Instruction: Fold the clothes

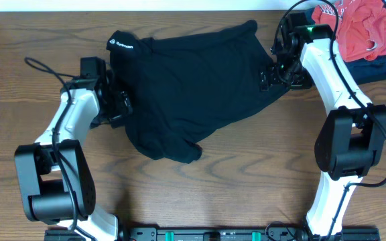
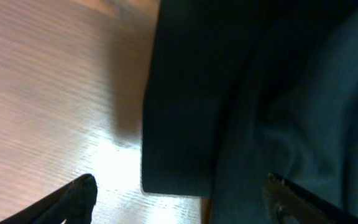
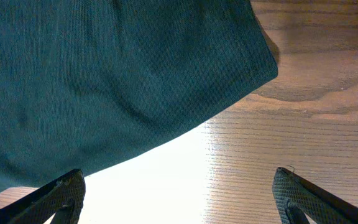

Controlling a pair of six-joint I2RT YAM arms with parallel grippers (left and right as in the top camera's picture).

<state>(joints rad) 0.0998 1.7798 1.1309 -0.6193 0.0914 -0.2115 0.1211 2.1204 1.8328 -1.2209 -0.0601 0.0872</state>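
The black garment (image 1: 189, 87) lies bunched and partly folded in the middle of the wooden table, its small white logo (image 1: 120, 45) at the upper left. My left gripper (image 1: 117, 102) is open at the garment's left edge; in the left wrist view (image 2: 179, 193) a folded black edge (image 2: 185, 124) lies between its fingers. My right gripper (image 1: 271, 73) is open at the garment's right edge; in the right wrist view (image 3: 179, 193) bare wood lies between its fingers and the hemmed cloth (image 3: 117, 74) is just ahead.
A red garment with white lettering (image 1: 364, 27) lies on a dark navy folded garment (image 1: 380, 65) at the table's back right corner, close behind my right arm. Bare wood table (image 1: 233, 194) lies in front of the black garment.
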